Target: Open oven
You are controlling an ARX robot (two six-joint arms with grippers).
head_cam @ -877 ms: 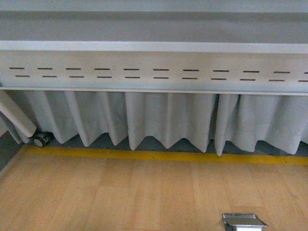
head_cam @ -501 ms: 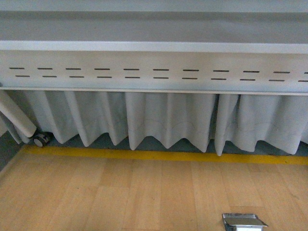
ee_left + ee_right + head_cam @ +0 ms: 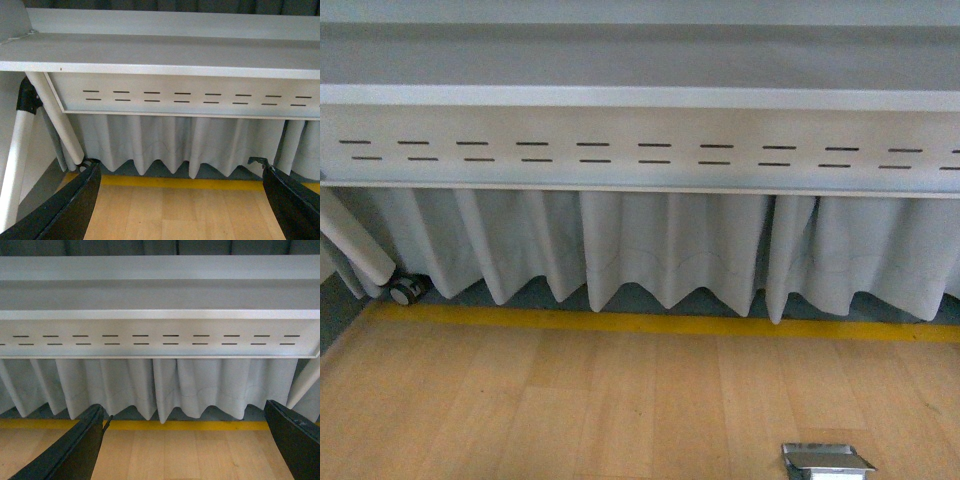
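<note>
The oven is out of view in every frame. My left gripper [image 3: 181,172] is open, its black fingers [image 3: 75,205] spread wide with only wooden floor between them. My right gripper [image 3: 186,412] is open too, black fingers [image 3: 75,450] far apart and nothing held. Neither gripper shows in the front view.
A grey table with a slotted metal apron [image 3: 640,150] faces me, a pleated white skirt [image 3: 660,250] hanging below it. A yellow line [image 3: 660,324] runs along the wooden floor [image 3: 570,410]. A metal floor box [image 3: 825,460] sits front right, a caster wheel [image 3: 407,290] and white table leg [image 3: 57,125] at left.
</note>
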